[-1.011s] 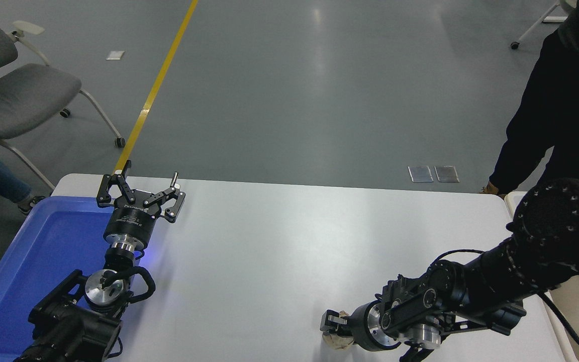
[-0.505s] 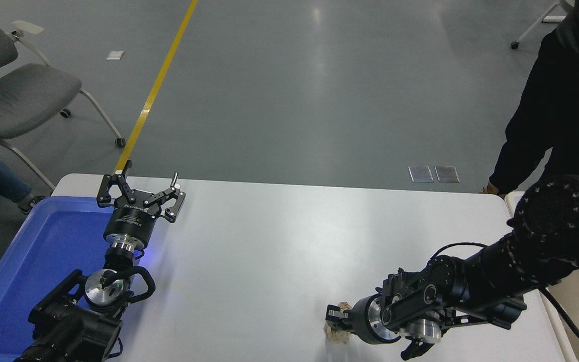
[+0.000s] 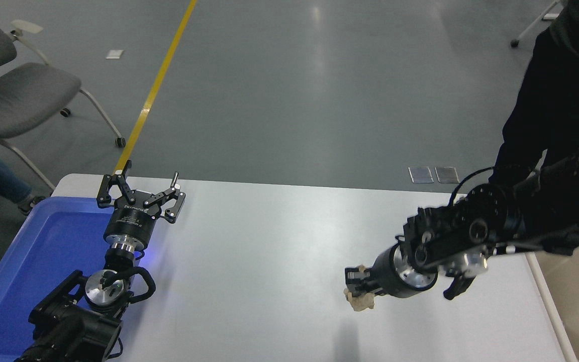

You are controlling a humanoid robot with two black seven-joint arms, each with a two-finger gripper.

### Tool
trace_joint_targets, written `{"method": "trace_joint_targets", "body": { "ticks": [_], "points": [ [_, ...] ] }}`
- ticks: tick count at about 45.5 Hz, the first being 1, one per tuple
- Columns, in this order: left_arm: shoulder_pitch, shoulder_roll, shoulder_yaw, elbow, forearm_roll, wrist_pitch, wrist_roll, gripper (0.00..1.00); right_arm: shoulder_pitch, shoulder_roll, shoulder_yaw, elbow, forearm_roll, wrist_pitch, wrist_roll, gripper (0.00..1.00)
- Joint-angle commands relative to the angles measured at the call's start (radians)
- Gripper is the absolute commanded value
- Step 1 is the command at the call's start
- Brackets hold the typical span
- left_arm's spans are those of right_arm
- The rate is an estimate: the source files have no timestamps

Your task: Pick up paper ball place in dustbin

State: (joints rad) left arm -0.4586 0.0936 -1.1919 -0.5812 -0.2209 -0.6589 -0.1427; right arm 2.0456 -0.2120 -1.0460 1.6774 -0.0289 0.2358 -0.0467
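Observation:
A small crumpled tan paper ball (image 3: 360,300) hangs above the white table (image 3: 269,241), with my right gripper (image 3: 356,284) shut on it; a shadow lies on the tabletop below it. The right arm reaches in from the right edge and points left. The dustbin (image 3: 578,296) shows as a beige inside with a white rim along the lower right edge, to the right of the held ball. My left gripper (image 3: 141,188) is parked open at the table's far left, over the corner of the blue tray.
A blue plastic tray (image 3: 33,266) lies at the table's left end under the left arm. A person in dark clothes (image 3: 556,100) stands at the far right. A grey chair (image 3: 13,95) stands on the floor at upper left.
My right gripper has risen from the tabletop near the front edge with the paper ball in it and moved up and to the right. The left arm has not moved.

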Motion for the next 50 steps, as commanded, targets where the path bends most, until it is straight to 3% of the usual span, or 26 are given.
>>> {"method": "trace_joint_targets", "body": {
  "ticks": [1, 19, 34, 41, 50],
  "points": [
    [0.0, 0.0, 0.0, 0.0, 0.0, 0.001, 0.0, 0.99, 0.333, -0.13, -0.109, 0.028, -0.092, 0.298, -0.001, 0.0],
    [0.0, 0.0, 0.0, 0.0, 0.0, -0.001, 0.0, 0.99, 0.485, -0.225, -0.221, -0.001, -0.109, 0.367, -0.007, 0.0],
    [0.0, 0.0, 0.0, 0.0, 0.0, 0.001, 0.0, 0.99, 0.466, -0.481, -0.333, -0.298, -0.111, 0.271, -0.01, 0.0],
    [0.0, 0.0, 0.0, 0.0, 0.0, 0.001, 0.0, 0.99, 0.254, -0.653, -0.255, -0.597, -0.079, 0.128, -0.01, 0.0],
    [0.0, 0.0, 0.0, 0.0, 0.0, 0.001, 0.0, 0.99, -0.117, -0.797, 0.064, -0.84, -0.036, -0.001, -0.012, 0.0]
  ]
}}
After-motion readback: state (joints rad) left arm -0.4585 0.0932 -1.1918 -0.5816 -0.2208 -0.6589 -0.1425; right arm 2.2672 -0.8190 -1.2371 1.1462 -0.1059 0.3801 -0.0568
